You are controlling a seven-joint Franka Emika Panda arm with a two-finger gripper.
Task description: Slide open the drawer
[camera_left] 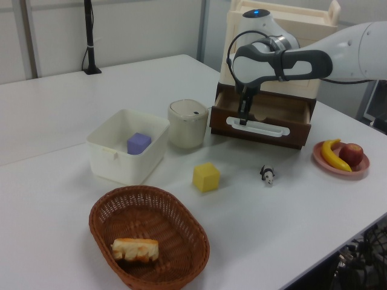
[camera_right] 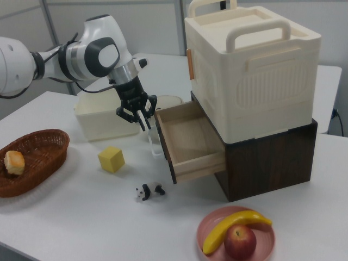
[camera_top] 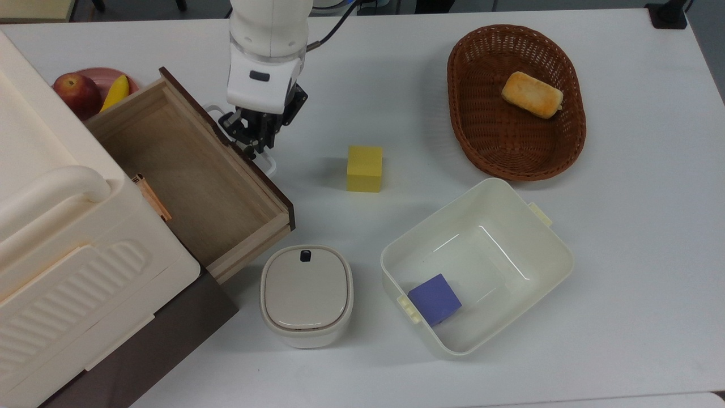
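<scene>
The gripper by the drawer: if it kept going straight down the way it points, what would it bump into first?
Most likely the drawer's white handle, directly beneath the gripper; depth is hard to judge.

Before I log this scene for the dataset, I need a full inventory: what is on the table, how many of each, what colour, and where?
Light-wood drawer with dark brown front: 1, pulled open, empty.
White plastic loop handle: 1, on the drawer front.
Cream ribbed plastic cabinet: 1, above the drawer.
Yellow cube: 1, table centre.
Brown wicker basket: 1, holds a golden bread piece.
Cream open plastic tub: 1, holds a purple cube.
Cream lidded container: 1, beside the drawer's corner.
Pink plate: 1, holds a yellow banana and a red apple.
Small black-and-white object: 1, on the table before the drawer.
White robot arm's gripper: 1, fingers open at the handle.
</scene>
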